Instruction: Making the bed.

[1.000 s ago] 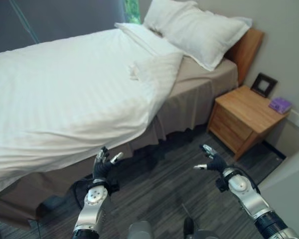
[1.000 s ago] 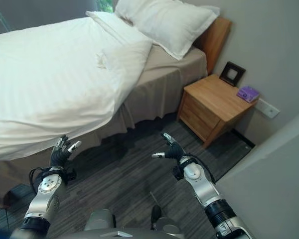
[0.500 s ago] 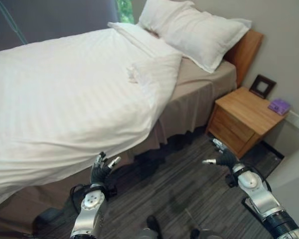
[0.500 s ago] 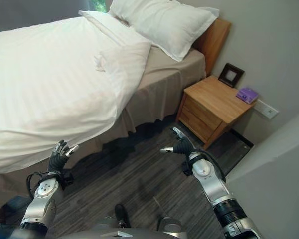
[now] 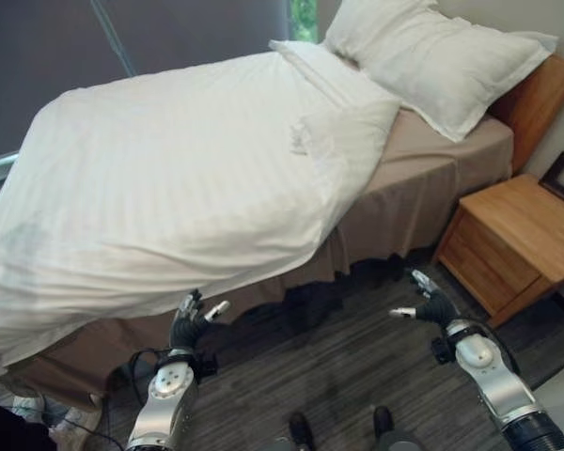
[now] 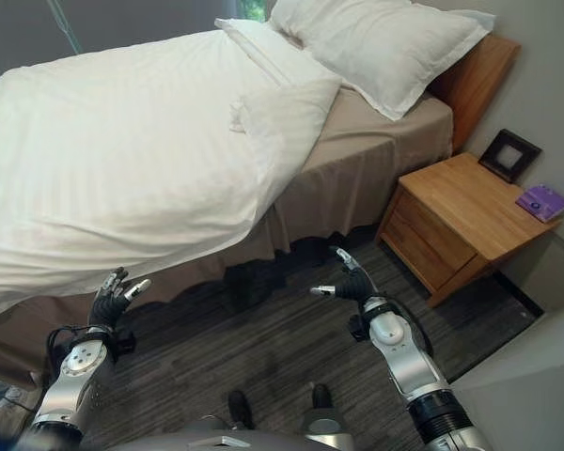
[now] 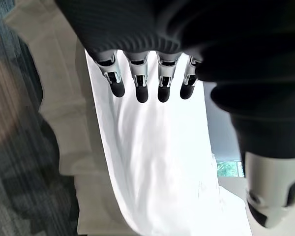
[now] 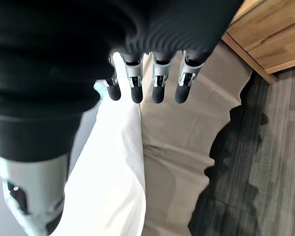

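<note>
Across the upper scene, bed with beige fitted skirt (image 6: 348, 178). Rumpled white striped duvet (image 5: 169, 178) covers most of bed, hanging over its near side; one corner folded back toward head end, bare beige sheet showing there. White pillow (image 6: 385, 47) at head of bed against wooden headboard (image 6: 479, 75). Wooden nightstand (image 6: 461, 216) just beside bed, holding dark picture frame (image 6: 509, 155) and small purple box (image 6: 543, 202). Left hand (image 5: 190, 324) near bed's near edge, above dark floor, fingers spread, empty. Right hand (image 6: 352, 284) off bed's side toward nightstand, fingers relaxed, empty.
</note>
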Controlling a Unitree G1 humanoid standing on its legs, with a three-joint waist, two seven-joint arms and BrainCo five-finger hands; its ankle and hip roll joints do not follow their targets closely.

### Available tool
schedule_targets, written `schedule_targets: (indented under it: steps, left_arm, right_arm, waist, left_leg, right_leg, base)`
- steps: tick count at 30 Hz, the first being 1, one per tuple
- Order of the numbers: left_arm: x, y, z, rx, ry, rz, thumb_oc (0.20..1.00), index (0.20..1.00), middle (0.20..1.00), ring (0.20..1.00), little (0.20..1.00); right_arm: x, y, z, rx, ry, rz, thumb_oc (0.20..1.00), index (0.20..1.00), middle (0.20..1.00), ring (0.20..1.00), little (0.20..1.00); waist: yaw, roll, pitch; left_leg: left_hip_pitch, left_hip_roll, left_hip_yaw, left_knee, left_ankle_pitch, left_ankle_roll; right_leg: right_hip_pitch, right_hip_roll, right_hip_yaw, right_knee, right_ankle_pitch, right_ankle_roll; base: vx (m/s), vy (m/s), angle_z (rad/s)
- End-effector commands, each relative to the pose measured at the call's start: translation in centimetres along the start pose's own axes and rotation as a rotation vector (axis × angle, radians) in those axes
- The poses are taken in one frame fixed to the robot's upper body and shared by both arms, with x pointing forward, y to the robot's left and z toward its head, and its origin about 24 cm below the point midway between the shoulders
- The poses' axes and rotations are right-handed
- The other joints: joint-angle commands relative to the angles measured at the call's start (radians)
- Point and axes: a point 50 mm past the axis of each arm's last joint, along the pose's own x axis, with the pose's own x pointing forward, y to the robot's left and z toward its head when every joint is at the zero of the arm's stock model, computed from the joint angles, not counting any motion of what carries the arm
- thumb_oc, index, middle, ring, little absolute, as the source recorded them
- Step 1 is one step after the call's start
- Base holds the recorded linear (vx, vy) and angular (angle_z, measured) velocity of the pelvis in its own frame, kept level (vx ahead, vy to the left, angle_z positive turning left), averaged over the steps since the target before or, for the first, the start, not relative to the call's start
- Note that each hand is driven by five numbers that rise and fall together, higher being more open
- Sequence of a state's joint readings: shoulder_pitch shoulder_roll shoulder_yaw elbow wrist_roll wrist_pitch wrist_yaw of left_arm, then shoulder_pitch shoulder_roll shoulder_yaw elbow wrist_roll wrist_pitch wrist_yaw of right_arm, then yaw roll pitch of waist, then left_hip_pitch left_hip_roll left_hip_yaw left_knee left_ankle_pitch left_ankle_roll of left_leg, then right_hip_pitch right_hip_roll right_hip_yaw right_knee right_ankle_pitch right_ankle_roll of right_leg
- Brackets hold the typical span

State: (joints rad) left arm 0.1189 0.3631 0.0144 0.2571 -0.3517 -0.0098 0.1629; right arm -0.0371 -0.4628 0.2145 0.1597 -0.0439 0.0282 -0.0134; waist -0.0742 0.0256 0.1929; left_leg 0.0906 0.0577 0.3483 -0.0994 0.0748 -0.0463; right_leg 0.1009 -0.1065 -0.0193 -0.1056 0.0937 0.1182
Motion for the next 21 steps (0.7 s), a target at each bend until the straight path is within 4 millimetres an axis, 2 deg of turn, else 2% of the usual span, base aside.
schedule_targets:
  steps: [1,2,3,5,6,9,10,11,13,15,16,17,18,21]
  left_arm:
    - [-0.1,1.0,0.3,0.153,-0.045,0.068,1.000,1.000,1.000,1.000,1.000]
    - [0.3,0.6,0.6,0.131,-0.054,0.058,1.000,1.000,1.000,1.000,1.000]
    - [0.4,0.6,0.6,0.131,-0.055,0.058,1.000,1.000,1.000,1.000,1.000]
    - [1.4,0.3,1.0,0.173,-0.061,0.058,1.000,1.000,1.000,1.000,1.000]
    - [1.5,0.1,1.0,0.190,-0.053,0.042,1.000,1.000,1.000,1.000,1.000]
    - [1.6,0.7,1.8,0.218,-0.078,0.057,1.000,1.000,1.000,1.000,1.000]
    - [1.7,0.8,2.3,0.220,-0.094,0.062,1.000,1.000,1.000,1.000,1.000]
    - [2.0,1.1,3.1,0.230,-0.121,0.079,1.000,1.000,1.000,1.000,1.000]
    - [2.4,1.3,4.2,0.232,-0.156,0.092,1.000,1.000,1.000,1.000,1.000]
    - [2.8,1.3,5.0,0.231,-0.183,0.100,1.000,1.000,1.000,1.000,1.000]
    - [3.3,1.1,6.5,0.223,-0.235,0.107,1.000,1.000,1.000,1.000,1.000]
    - [3.4,0.9,7.1,0.214,-0.256,0.106,1.000,1.000,1.000,1.000,1.000]
    - [3.4,0.9,7.1,0.214,-0.256,0.106,1.000,1.000,1.000,1.000,1.000]
    - [3.0,0.1,9.2,0.160,-0.355,0.065,1.000,1.000,1.000,1.000,1.000]
  right_arm:
    - [-5.9,-0.5,-9.9,0.397,0.367,-0.301,1.000,1.000,1.000,1.000,1.000]
    - [-5.4,-0.2,-9.3,0.397,0.344,-0.285,1.000,1.000,1.000,1.000,1.000]
    - [-5.3,-0.2,-9.3,0.398,0.343,-0.286,1.000,1.000,1.000,1.000,1.000]
    - [-4.2,0.4,-9.2,0.390,0.352,-0.273,1.000,1.000,1.000,1.000,1.000]
    - [-3.1,0.3,-7.9,0.321,0.312,-0.247,1.000,1.000,1.000,1.000,1.000]
    - [-2.5,-0.2,-7.0,0.294,0.280,-0.255,1.000,1.000,1.000,1.000,1.000]
    - [-2.1,-0.4,-6.5,0.269,0.261,-0.255,1.000,1.000,1.000,1.000,1.000]
    - [-1.2,-1.1,-5.4,0.208,0.217,-0.261,1.000,1.000,1.000,1.000,1.000]
    - [-0.3,-1.8,-4.0,0.166,0.162,-0.261,1.000,1.000,1.000,1.000,1.000]
    - [0.1,-2.2,-3.5,0.153,0.142,-0.270,1.000,1.000,1.000,1.000,1.000]
    - [0.4,-2.8,-2.7,0.136,0.110,-0.282,1.000,1.000,1.000,1.000,1.000]
    - [0.5,-3.0,-2.5,0.131,0.104,-0.285,1.000,1.000,1.000,1.000,1.000]
    - [0.5,-3.0,-2.5,0.131,0.104,-0.285,1.000,1.000,1.000,1.000,1.000]
    - [-0.1,-3.1,-2.9,0.132,0.117,-0.301,1.000,1.000,1.000,1.000,1.000]
  waist:
    - [-0.018,-0.043,-0.049]
    - [-0.022,-0.043,-0.035]
    - [-0.022,-0.044,-0.034]
    - [-0.032,-0.048,-0.019]
    - [-0.017,-0.054,-0.020]
    - [-0.010,-0.054,-0.020]
    - [-0.006,-0.055,-0.013]
    - [-0.004,-0.059,-0.005]
    - [-0.012,-0.062,-0.004]
    - [-0.016,-0.059,0.000]
    - [-0.028,-0.064,0.001]
    - [-0.032,-0.065,0.002]
    - [-0.032,-0.063,0.003]
    - [-0.036,-0.061,0.004]
  left_leg:
    - [0.114,0.078,-0.021,0.012,-0.129,-0.069]
    - [0.112,0.070,-0.042,0.012,-0.132,-0.061]
    - [0.112,0.070,-0.042,0.012,-0.132,-0.061]
    - [0.096,0.049,-0.073,0.012,-0.137,-0.042]
    - [0.107,0.028,-0.080,0.012,-0.150,-0.029]
    - [0.114,0.021,-0.063,0.012,-0.150,-0.016]
    - [0.123,0.015,-0.051,0.012,-0.154,-0.007]
    - [0.142,0.009,-0.027,0.012,-0.169,-0.003]
    - [0.144,0.015,-0.017,0.012,-0.172,-0.013]
    - [0.149,0.022,-0.020,0.012,-0.175,-0.019]
    - [0.153,0.033,-0.024,0.012,-0.171,-0.034]
    - [0.159,0.046,-0.025,0.012,-0.173,-0.044]
    - [0.159,0.047,-0.026,0.012,-0.174,-0.045]
    - [0.200,0.092,-0.030,0.012,-0.190,-0.077]
  right_leg:
    - [-0.090,-0.040,-0.344,0.139,-0.089,-0.016]
    - [-0.107,-0.043,-0.316,0.178,-0.095,-0.007]
    - [-0.109,-0.045,-0.315,0.182,-0.097,-0.007]
    - [-0.136,-0.025,-0.199,0.216,-0.109,0.005]
    - [-0.113,-0.031,-0.175,0.213,-0.107,0.008]
    - [-0.126,-0.049,-0.198,0.258,-0.083,0.015]
    - [-0.145,-0.066,-0.208,0.298,-0.065,0.025]
    - [-0.167,-0.096,-0.224,0.323,-0.019,0.046]
    - [-0.190,-0.096,-0.216,0.278,0.000,0.051]
    - [-0.199,-0.091,-0.207,0.243,0.000,0.051]
    - [-0.236,-0.104,-0.185,0.153,0.030,0.055]
    - [-0.250,-0.121,-0.180,0.100,0.048,0.062]
    - [-0.245,-0.119,-0.182,0.093,0.052,0.062]
    - [-0.298,-0.177,-0.161,0.018,0.068,0.085]
  base:
    - [-0.11,0.088,0.06]
    - [-0.10,0.117,0.19]
    - [-0.16,0.151,0.40]
    - [-0.19,0.197,0.38]
    - [-0.16,0.200,0.17]
    - [-0.07,0.098,-0.07]
    - [-0.08,0.134,-0.18]
    - [-0.05,0.073,-0.20]
    - [0.00,-0.008,-0.33]
    - [0.08,-0.089,-0.08]
    - [0.17,-0.208,0.26]
    - [0.15,-0.177,0.38]
    - [0.13,-0.144,0.33]
    - [0.22,-0.224,-0.10]
